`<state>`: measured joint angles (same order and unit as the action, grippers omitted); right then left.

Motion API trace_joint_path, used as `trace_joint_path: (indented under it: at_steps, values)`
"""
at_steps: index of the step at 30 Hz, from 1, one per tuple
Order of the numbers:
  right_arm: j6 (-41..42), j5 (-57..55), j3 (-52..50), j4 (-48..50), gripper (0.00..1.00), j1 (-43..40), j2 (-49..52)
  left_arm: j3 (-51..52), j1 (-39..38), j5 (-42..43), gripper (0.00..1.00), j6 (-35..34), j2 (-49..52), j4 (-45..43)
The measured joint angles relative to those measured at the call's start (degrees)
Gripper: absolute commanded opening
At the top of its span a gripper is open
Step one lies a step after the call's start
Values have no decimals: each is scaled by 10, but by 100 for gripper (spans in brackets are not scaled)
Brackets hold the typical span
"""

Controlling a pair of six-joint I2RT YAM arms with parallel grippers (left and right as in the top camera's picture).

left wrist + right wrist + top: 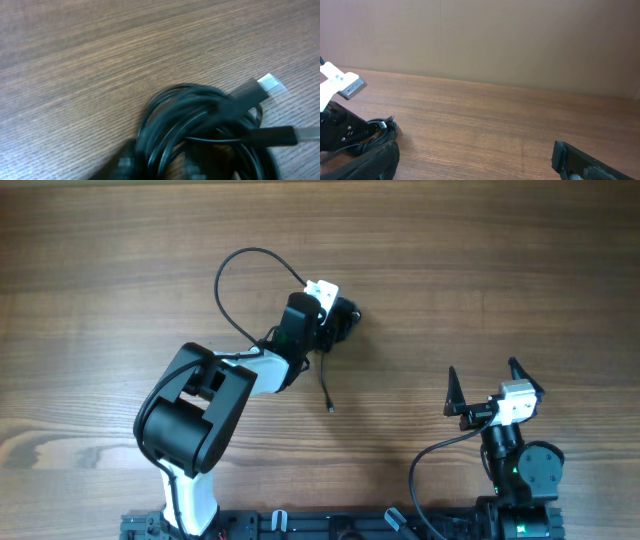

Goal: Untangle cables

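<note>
A tangled black cable bundle (345,313) lies mid-table. My left arm's own cable makes a wide loop (240,258) to the back left, and a loose end (329,406) of the bundle trails toward the front. My left gripper (335,320) is down on the bundle. In the left wrist view its blurred fingers (160,169) are closed on strands of the coil (200,120), with two plugs (267,85) sticking out to the right. My right gripper (482,372) is open and empty at the front right, far from the cable. The bundle (380,131) also shows at the left of the right wrist view, beyond the right gripper's spread fingers (475,167).
Bare wooden table (480,260) lies all around. The left arm's white and black body (195,415) lies over the front left. A black robot cable (435,455) curls beside the right arm's base. A plain wall (520,40) stands behind the table's far edge.
</note>
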<state>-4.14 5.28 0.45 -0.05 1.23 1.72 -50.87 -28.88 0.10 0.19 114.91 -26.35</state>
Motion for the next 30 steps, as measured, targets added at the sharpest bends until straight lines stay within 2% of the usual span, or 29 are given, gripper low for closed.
trace_joint_path:
  at_steps: [4, 7, 12, 13, 14, 15, 16, 17, 19, 20, 23, 24, 28, 30]
  values:
    - [0, 0, 0, 0, 100, 0, 0, -9, 1, -14, 4, -12, -6, 34]
    - [0, 0, 0, 0, 100, 0, 0, -11, 1, -26, 4, -72, -34, 115]
    - [0, 0, 0, 1, 100, 0, 1, -5, 1, -37, 4, -296, -126, 342]
    - [0, 0, 0, 0, 100, 0, 2, -5, 1, -37, 4, -358, -146, 391]
    - [0, 0, 0, 0, 100, 0, 2, -3, 1, -36, 7, -417, -163, 431]
    - [0, 0, 0, 0, 100, 0, 2, -1, 1, -33, 11, -510, -186, 486]
    - [0, 0, 0, 0, 100, 0, 2, 0, 1, -31, 17, -545, -193, 497]
    - [0, 0, 0, 0, 100, 0, 2, 0, 1, -23, 26, -591, -199, 506]
    - [0, 0, 0, 0, 100, 0, 2, 0, 1, 1, 60, -659, -204, 507]
    - [0, 0, 0, 0, 100, 0, 2, 0, 1, 15, 65, -686, -205, 504]
    - [0, 0, 0, 0, 100, 0, 2, 0, 1, 43, 86, -710, -205, 503]
    - [0, 0, 0, 0, 100, 0, 2, 0, 1, 48, 88, -700, -205, 499]
    - [0, 0, 0, 0, 100, 0, 2, 0, 1, 63, 83, -599, -205, 494]
    - [0, 0, 0, 0, 100, 0, 2, 0, 1, 69, 68, -503, -206, 502]
